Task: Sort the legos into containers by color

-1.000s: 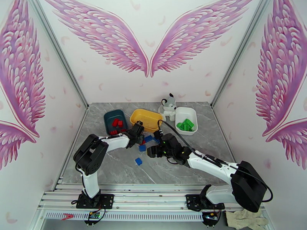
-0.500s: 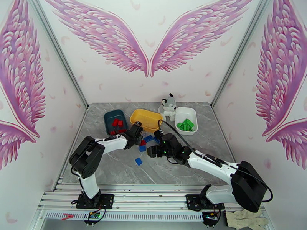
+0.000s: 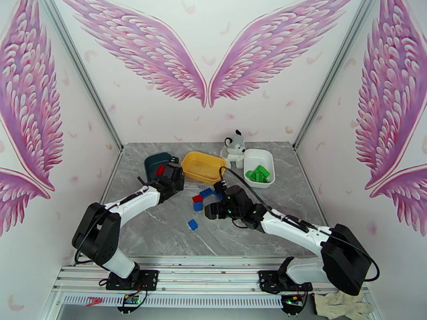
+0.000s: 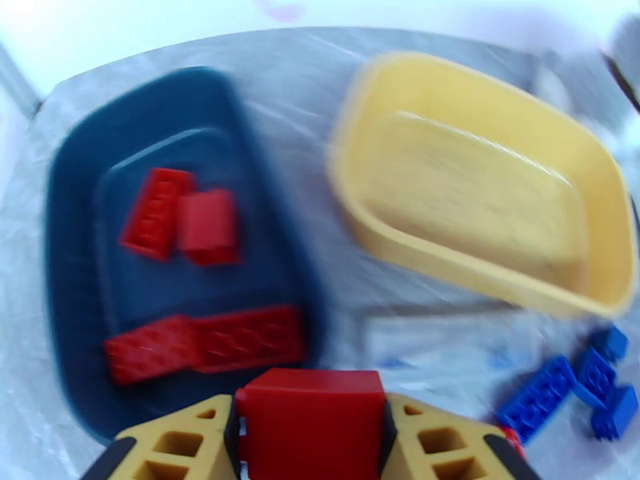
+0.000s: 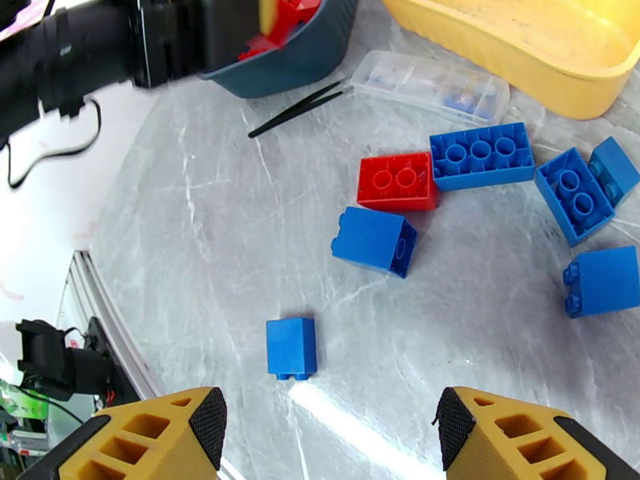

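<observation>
**Claw state.** The left claw (image 4: 310,422) is clamped on one red brick (image 4: 312,398), gripped on two opposite side faces. The right claw (image 5: 330,418) stands apart and holds nothing. It hangs above the counter (image 5: 200,234), over the loose bricks.

**Governing relation.** In the left wrist view the held red brick sits at the near rim of the teal tub (image 4: 72,234). The tub's floor lies ahead of the claw and slightly to its left, and the tub's long axis runs away from the claw. By judgement, a short advance along that axis should come before release. The yellow tub (image 4: 352,162) lies ahead and to the right, just beside the teal one. The left arm is nearer to the teal tub, and the right arm is nearer to the loose bricks.

**Count.**
- Tubs: three — teal, yellow and the white tub (image 3: 265,153).
- Red: four red bricks (image 4: 208,226) in the teal tub, as far as the blurred view allows. One more is in the left claw, and one loose red brick (image 5: 398,182) lies on the counter.
- Blue: six blue bricks (image 5: 374,240) on the counter, none in a tub.
- Green: a cluster of green bricks (image 3: 258,173) in the white tub — too small to count.
- Yellow tub: no brick shows in it.
</observation>
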`<control>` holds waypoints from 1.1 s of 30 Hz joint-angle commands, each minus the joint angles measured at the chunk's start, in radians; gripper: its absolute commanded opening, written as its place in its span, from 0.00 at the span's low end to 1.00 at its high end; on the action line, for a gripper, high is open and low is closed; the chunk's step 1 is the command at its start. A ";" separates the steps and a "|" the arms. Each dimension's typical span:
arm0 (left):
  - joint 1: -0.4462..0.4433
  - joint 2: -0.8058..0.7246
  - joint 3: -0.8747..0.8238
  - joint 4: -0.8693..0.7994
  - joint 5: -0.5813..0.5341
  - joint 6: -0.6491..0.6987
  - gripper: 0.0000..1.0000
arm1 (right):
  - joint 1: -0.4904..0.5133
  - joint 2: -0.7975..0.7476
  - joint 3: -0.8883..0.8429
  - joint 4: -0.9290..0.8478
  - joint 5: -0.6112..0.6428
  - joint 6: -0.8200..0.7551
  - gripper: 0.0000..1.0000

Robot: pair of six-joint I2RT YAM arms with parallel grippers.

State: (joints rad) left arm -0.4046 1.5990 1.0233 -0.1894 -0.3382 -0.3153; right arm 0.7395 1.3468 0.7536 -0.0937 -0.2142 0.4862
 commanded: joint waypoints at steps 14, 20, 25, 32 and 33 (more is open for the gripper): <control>0.011 -0.094 -0.057 0.010 -0.011 -0.030 0.85 | -0.008 0.002 0.009 0.006 -0.012 0.018 0.76; -0.160 -0.122 -0.161 0.040 0.007 -0.057 0.92 | -0.009 -0.016 0.005 -0.011 0.029 0.021 0.81; -0.266 -0.059 -0.236 0.102 0.052 -0.092 0.92 | -0.020 -0.048 -0.009 -0.031 0.078 0.029 0.86; -0.300 0.032 -0.239 0.138 0.035 -0.094 0.92 | -0.029 -0.061 -0.015 -0.032 0.076 0.031 0.88; -0.300 0.039 -0.235 0.128 0.019 -0.094 0.92 | -0.031 -0.061 -0.015 -0.031 0.075 0.031 0.88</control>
State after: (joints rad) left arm -0.7010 1.6211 0.7856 -0.0795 -0.2855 -0.4030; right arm 0.7177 1.3014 0.7528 -0.1093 -0.1570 0.5041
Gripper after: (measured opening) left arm 0.923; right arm 0.878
